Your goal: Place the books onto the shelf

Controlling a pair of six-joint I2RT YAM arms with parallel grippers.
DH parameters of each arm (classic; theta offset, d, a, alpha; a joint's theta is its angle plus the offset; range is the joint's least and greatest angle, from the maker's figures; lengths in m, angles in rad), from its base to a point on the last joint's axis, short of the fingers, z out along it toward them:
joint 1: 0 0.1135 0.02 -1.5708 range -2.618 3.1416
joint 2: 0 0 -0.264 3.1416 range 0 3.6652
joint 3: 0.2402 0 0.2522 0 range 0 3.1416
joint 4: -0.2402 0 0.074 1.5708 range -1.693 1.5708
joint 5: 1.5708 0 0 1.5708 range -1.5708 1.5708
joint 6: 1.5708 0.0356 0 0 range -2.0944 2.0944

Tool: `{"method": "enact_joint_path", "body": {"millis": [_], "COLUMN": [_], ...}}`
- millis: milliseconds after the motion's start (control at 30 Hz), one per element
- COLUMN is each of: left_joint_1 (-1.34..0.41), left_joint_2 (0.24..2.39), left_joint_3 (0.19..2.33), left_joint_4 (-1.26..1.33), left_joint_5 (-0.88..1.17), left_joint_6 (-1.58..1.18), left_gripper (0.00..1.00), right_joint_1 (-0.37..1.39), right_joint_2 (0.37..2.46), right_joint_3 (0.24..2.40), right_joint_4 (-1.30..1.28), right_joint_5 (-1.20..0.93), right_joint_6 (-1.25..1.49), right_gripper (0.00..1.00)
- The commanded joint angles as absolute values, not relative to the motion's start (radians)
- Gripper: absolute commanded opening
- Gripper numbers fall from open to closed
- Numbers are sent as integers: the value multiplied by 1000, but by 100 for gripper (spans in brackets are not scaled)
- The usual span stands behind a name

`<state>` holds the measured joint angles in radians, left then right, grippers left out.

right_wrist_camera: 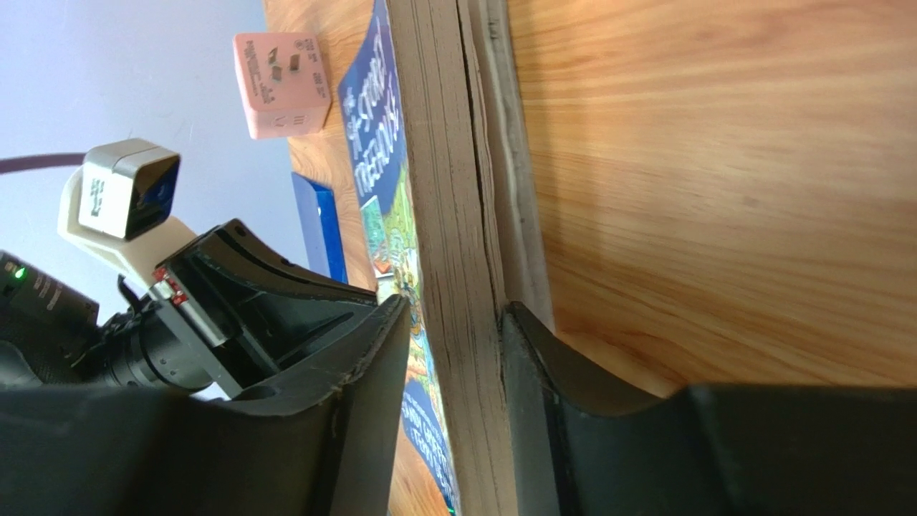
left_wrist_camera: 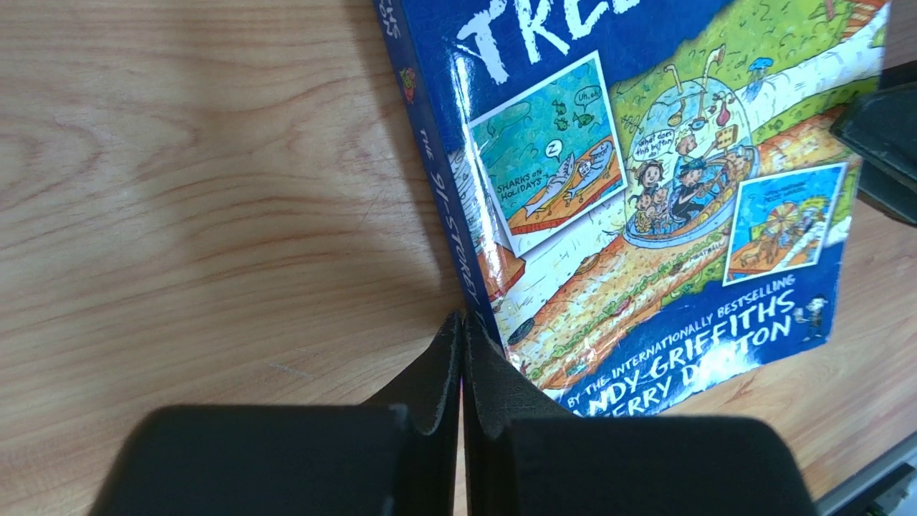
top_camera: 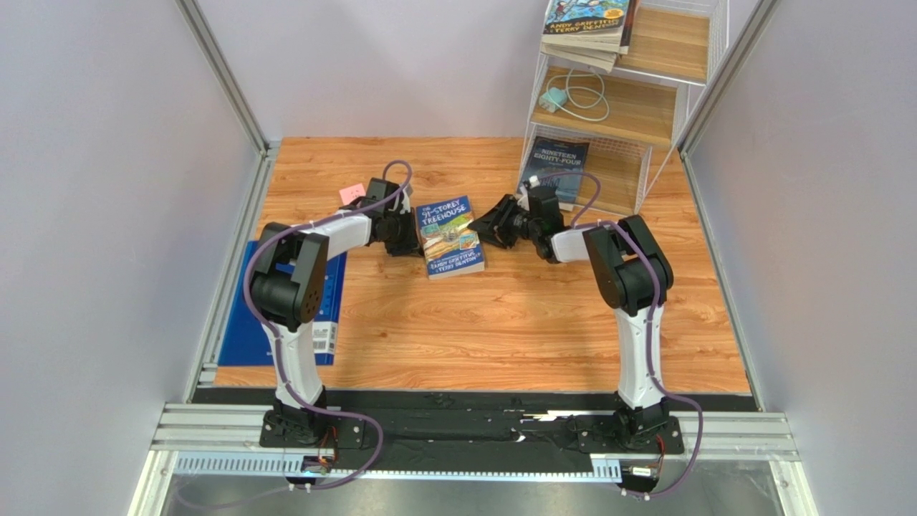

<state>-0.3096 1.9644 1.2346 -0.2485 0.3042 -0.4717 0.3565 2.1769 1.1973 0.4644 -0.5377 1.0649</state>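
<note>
Left gripper (left_wrist_camera: 461, 323) pinched together, tips at the spine of the book (left_wrist_camera: 646, 161), which lies flat, long axis front-to-back. Right gripper (right_wrist_camera: 452, 312) straddles its page edge, can't tell if clamped. Shelf (top_camera: 635, 113) far right, behind right arm

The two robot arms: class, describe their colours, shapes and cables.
The left arm and right arm match: white tubes with bulky black joints. A purple cable loops along each. The left hand and right hand are black, with two flat fingers.

Left claw (left_wrist_camera: 461, 344) pinched shut; right claw (right_wrist_camera: 454, 312), turned sideways, straddles the edge of the book (top_camera: 450, 237).
</note>
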Motion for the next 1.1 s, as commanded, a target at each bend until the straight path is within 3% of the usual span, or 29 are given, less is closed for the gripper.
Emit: {"method": "enact_joint_path", "body": {"millis": [0,267,367,400,467,567,600,700,800,1067], "left_joint_1": [-324,-324,-324,-324,-324,-324,-324,-324,-322,-319], "left_joint_2": [1986,1996,1979,1968,1915,1792,1754,1606,1465,1260], "left_joint_3": [1272,1296,1283,1278,1246,1188,1172,1121,1063,924], "left_joint_4": [-262,-258,-249,-252,-255,-256,-261,-267,-243,-77], "left_joint_5": [333,350,351,335,312,258,235,216,221,363], "left_joint_6": [-465,-462,-456,-454,-449,-436,-430,-414,-422,-511], "left_gripper": [0,0,0,0,0,16,32,66,78,87], "right_joint_1": [431,472,472,469,465,446,434,411,385,318], "right_joint_2": [2152,2203,2203,2200,2181,2135,2125,2073,2010,1884], "right_joint_3": [1272,1382,1370,1359,1339,1304,1295,1261,1221,1088], "right_joint_4": [480,313,311,311,313,318,321,356,423,812], "right_joint_5": [-687,-775,-762,-756,-733,-712,-713,-727,-761,-888], "right_joint_6": [1037,940,931,933,933,933,933,946,980,1241], "right_gripper": [39,44,20,4,0,0,0,0,0,0]}}
